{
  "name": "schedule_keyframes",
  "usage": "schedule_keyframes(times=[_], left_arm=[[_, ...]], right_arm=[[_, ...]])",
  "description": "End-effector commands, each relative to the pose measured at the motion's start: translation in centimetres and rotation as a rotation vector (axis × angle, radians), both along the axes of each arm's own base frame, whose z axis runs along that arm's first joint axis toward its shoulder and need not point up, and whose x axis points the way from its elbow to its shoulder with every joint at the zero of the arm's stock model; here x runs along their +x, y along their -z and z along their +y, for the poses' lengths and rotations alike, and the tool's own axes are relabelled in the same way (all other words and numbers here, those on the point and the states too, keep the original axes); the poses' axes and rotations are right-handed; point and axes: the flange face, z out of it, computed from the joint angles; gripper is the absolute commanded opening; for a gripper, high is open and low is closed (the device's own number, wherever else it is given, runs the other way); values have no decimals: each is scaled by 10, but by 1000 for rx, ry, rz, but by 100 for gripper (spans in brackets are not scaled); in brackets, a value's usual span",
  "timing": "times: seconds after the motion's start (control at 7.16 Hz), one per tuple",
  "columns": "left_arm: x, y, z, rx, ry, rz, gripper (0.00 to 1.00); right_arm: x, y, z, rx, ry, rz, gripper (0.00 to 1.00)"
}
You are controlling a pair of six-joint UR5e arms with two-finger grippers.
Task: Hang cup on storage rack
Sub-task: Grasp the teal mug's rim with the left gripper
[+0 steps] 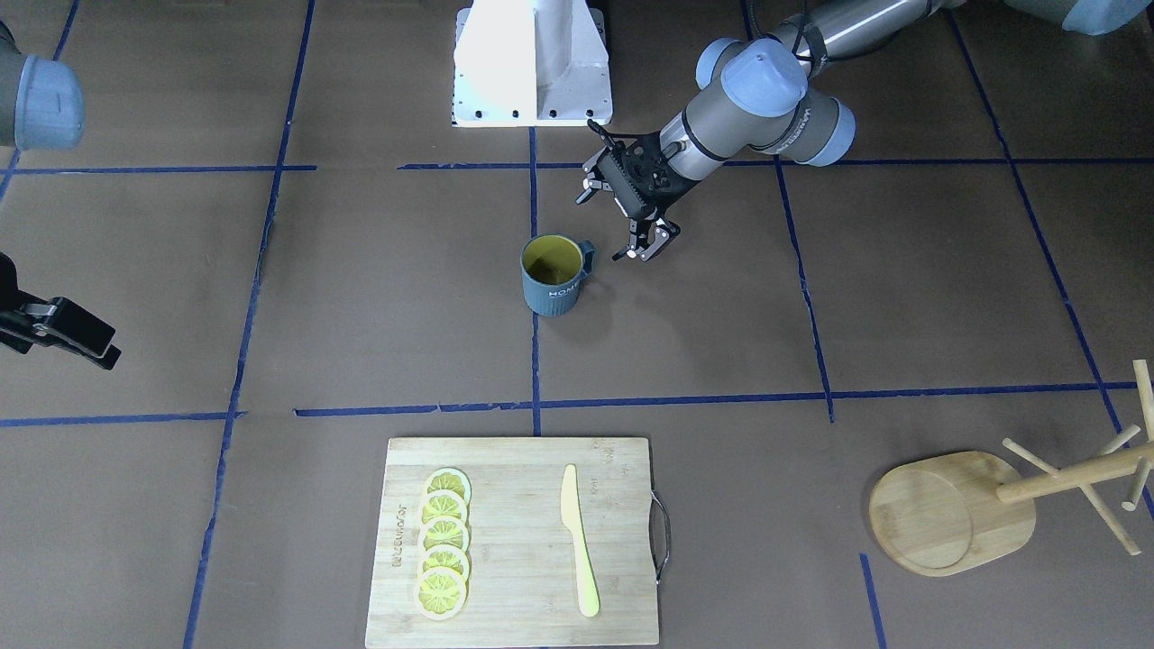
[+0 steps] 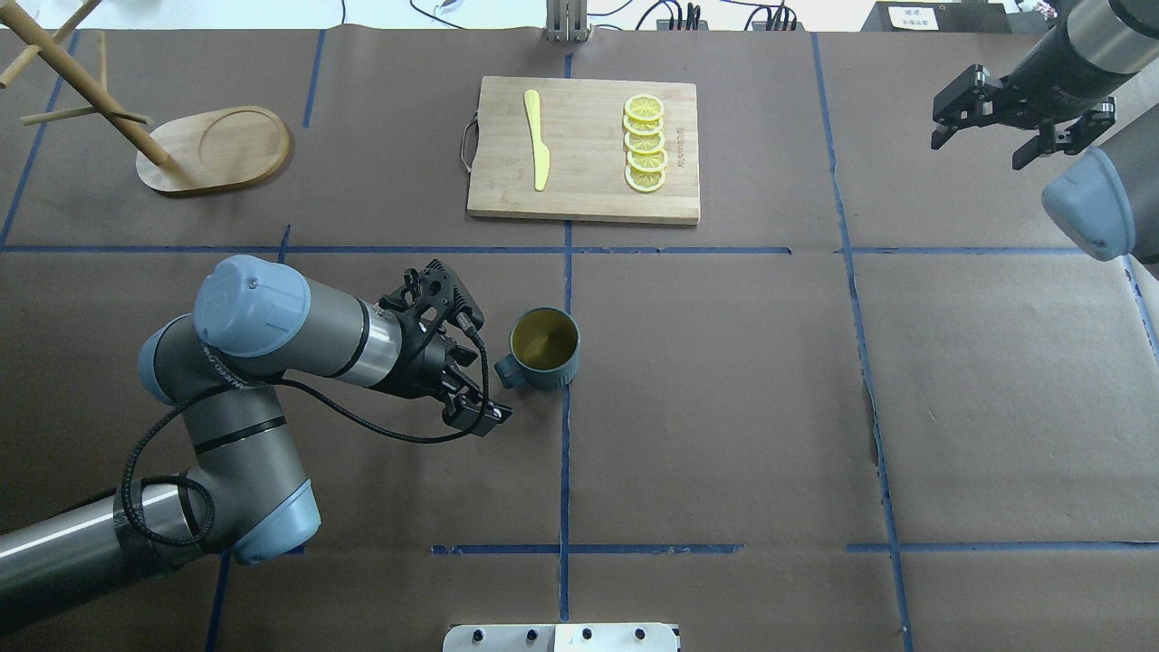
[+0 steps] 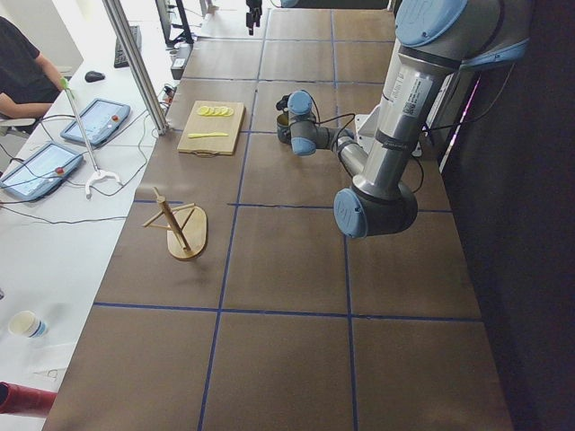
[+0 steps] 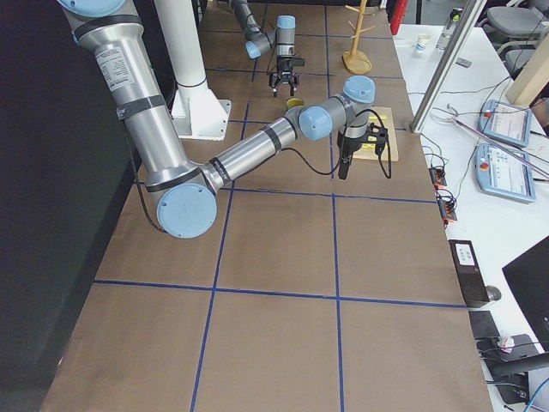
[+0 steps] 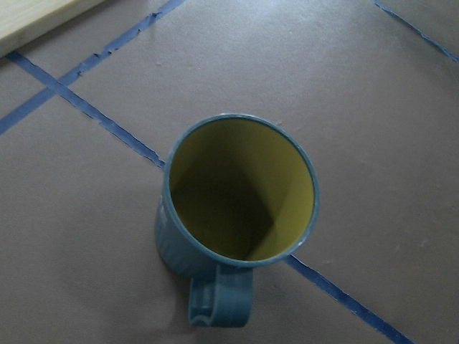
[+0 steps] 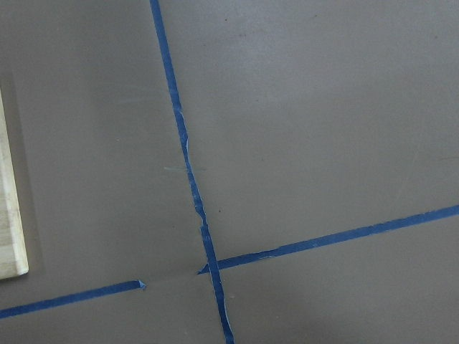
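The cup (image 2: pixel 543 349) stands upright near the table's middle, dark blue-grey with a yellow-green inside (image 5: pixel 240 190); "HOME" lettering shows on its side (image 1: pixel 554 287). Its handle (image 5: pixel 219 301) points toward my left gripper (image 2: pixel 478 409), which hangs open and empty just beside the handle without touching it (image 1: pixel 649 245). The storage rack (image 2: pixel 213 149), a light wooden mug tree, stands at the far left corner (image 1: pixel 951 514). My right gripper (image 2: pixel 982 147) is open and empty high at the far right, away from both.
A wooden cutting board (image 2: pixel 584 204) at the far middle carries several lemon slices (image 2: pixel 645 143) and a yellow knife (image 2: pixel 536 138). Blue tape lines cross the brown table cover. A person sits at a side desk (image 3: pixel 22 76) with tablets.
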Motion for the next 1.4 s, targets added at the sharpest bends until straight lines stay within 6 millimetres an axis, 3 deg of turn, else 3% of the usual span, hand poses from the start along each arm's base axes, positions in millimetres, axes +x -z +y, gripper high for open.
schedule_keyframes(times=[0.0,0.42,0.56,0.7,0.98,1.26], left_arm=[[23,1,-6,16,57,-21,100],[31,-6,-6,24,83,-41,98],[33,-5,-4,17,84,-39,83],[34,-1,-2,-25,95,-28,45],[31,-1,-1,-49,101,-23,5],[24,4,-4,-47,111,-13,0]], right_arm=[[-1,0,0,1,-1,4,100],[0,1,-1,2,-2,4,100],[1,1,-1,2,-4,4,100],[3,1,-2,1,-7,4,100],[4,2,-2,1,-10,1,100],[12,3,-4,1,-23,0,100]])
